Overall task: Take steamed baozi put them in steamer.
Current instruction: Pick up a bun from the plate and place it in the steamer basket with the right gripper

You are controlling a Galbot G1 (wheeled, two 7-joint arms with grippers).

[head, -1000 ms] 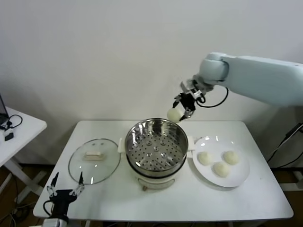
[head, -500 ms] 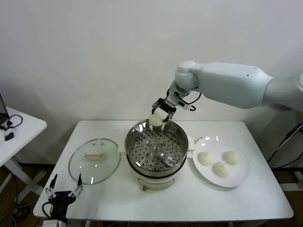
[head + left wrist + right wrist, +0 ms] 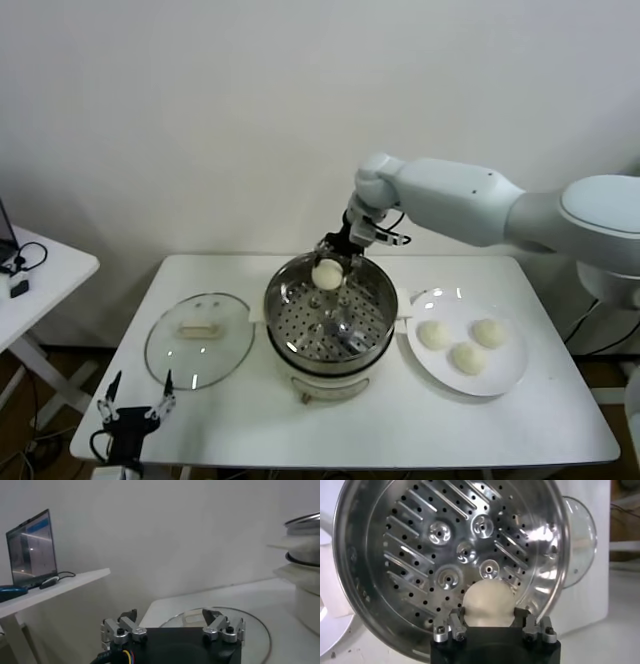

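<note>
The steamer (image 3: 330, 325) is a shiny steel pot on a cream base at the table's middle; its perforated tray (image 3: 455, 555) is bare. My right gripper (image 3: 330, 266) is shut on one cream-white baozi (image 3: 327, 273) and holds it over the far part of the pot, above the tray; the bun fills the jaws in the right wrist view (image 3: 488, 602). Three more baozi (image 3: 433, 334) (image 3: 488, 332) (image 3: 467, 357) lie on the white plate (image 3: 505, 377) to the right. My left gripper (image 3: 135, 400) hangs open and empty above the table's front left corner.
The glass lid (image 3: 198, 340) with a cream handle lies flat left of the steamer, also in the left wrist view (image 3: 250, 625). A side table (image 3: 40, 270) with cables stands at far left; a laptop (image 3: 29, 547) sits on it.
My right arm has carried the baozi leftward from beyond the pot's right rim and lowered it over the steamer's tray. The left arm has not moved.
</note>
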